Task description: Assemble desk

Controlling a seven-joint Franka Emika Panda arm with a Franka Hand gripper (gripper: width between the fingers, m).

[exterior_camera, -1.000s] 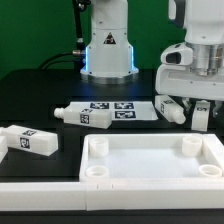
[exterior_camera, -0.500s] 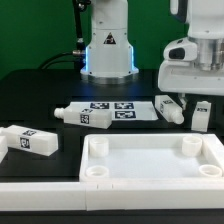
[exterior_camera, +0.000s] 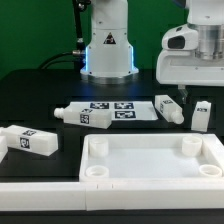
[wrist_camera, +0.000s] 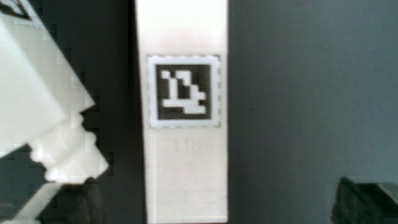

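The desk top (exterior_camera: 150, 160), a white rimmed tray with round corner sockets, lies at the front. Several white tagged legs lie on the black table. One leg (exterior_camera: 202, 115) lies at the exterior view's right, directly under my gripper (exterior_camera: 198, 94). The gripper hangs open above it and touches nothing. In the wrist view this leg (wrist_camera: 183, 120) runs lengthwise between my spread fingers, gripper (wrist_camera: 217, 203), tag facing up. A second leg (exterior_camera: 168, 109) lies close beside it, seen also in the wrist view as leg (wrist_camera: 39, 110). Two more legs (exterior_camera: 85, 116) (exterior_camera: 28, 141) lie toward the left.
The marker board (exterior_camera: 118, 108) lies flat in the middle of the table behind the desk top. The white robot base (exterior_camera: 108, 45) with its blue light stands at the back. A low white ledge (exterior_camera: 40, 190) runs along the front left.
My gripper has opened, let go of the right-hand leg and risen up. The leg stays lying on the table.
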